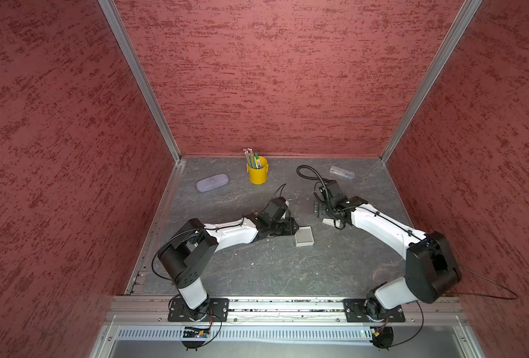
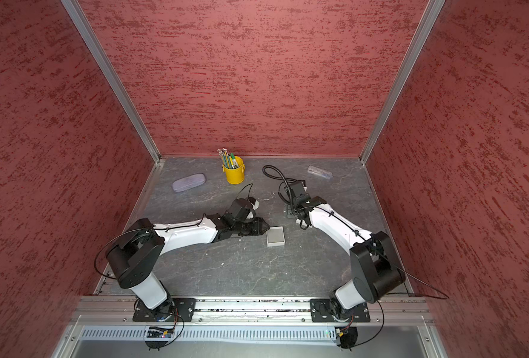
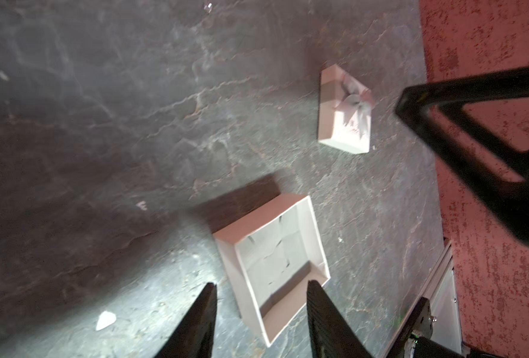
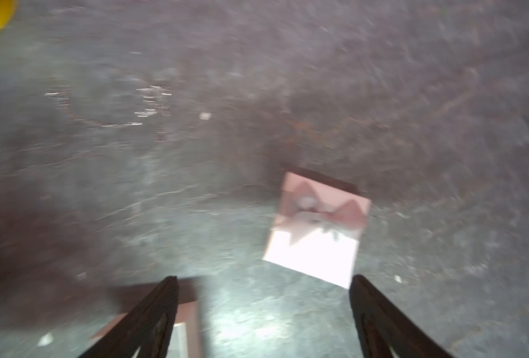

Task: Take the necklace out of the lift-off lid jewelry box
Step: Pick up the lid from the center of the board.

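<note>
Lying lidless on the veined grey table (image 3: 102,124), the square pale box base (image 3: 275,260) sits apart from its ribboned lid (image 3: 344,114); left gripper (image 3: 260,283) and right gripper (image 4: 264,276) gape empty.

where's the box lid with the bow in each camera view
In a top view: the lid peeks out beside the right arm, to the right of the open box.
In a top view: the lid is in the same spot, mostly hidden by the right arm.
Left wrist: the lid lies bow up, beyond the open box.
Right wrist: the lid is blurred, just ahead of the right gripper.
Shared landmark: the open box.
</note>
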Robot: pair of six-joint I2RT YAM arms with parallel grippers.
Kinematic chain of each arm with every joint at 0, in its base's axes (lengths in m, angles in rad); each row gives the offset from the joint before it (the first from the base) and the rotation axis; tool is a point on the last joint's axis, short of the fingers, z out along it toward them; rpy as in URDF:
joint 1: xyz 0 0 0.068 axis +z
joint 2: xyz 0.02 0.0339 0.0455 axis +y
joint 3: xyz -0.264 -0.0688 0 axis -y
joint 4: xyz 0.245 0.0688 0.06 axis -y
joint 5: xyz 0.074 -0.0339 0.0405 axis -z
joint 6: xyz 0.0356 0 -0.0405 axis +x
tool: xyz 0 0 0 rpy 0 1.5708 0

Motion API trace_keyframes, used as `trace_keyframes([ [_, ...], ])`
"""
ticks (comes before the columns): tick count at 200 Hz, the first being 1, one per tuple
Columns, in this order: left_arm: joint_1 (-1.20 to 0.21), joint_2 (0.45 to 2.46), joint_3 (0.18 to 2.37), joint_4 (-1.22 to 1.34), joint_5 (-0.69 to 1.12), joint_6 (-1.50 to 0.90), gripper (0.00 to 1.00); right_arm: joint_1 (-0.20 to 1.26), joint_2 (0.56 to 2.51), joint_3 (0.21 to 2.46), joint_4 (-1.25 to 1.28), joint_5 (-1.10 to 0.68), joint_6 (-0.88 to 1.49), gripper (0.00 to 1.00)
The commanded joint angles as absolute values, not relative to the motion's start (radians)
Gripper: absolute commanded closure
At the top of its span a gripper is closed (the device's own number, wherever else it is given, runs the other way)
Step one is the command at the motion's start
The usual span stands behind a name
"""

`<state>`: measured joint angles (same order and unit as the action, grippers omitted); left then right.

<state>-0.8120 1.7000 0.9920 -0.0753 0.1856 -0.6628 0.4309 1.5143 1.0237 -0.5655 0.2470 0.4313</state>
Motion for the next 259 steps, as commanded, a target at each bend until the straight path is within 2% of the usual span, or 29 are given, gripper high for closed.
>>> trace_keyframes([
  [1, -0.842, 1.719, 1.072, -0.173, 0.106, -0.547, 0.50, 0.379, 1.513, 1.001, -0.528, 0.175, 0.469, 0.09],
  [29, -0.868, 1.780, 1.175, -0.196, 0.110, -0.505, 0.50, 0.314, 1.552, 0.977, -0.479, 0.083, 0.466, 0.07],
  [83, -0.884, 1.882, 1.288, -0.177, 0.158, -0.503, 0.49, 0.244, 1.620, 0.962, -0.432, 0.014, 0.478, 0.06],
  [163, -0.872, 1.902, 1.285, -0.163, 0.177, -0.502, 0.49, 0.233, 1.703, 0.981, -0.399, 0.007, 0.483, 0.05],
  [196, -0.866, 1.893, 1.266, -0.154, 0.181, -0.507, 0.49, 0.230, 1.738, 0.996, -0.399, 0.021, 0.474, 0.08],
  [259, -0.854, 1.864, 1.224, -0.143, 0.183, -0.517, 0.49, 0.228, 1.726, 0.991, -0.397, -0.011, 0.445, 0.24],
])
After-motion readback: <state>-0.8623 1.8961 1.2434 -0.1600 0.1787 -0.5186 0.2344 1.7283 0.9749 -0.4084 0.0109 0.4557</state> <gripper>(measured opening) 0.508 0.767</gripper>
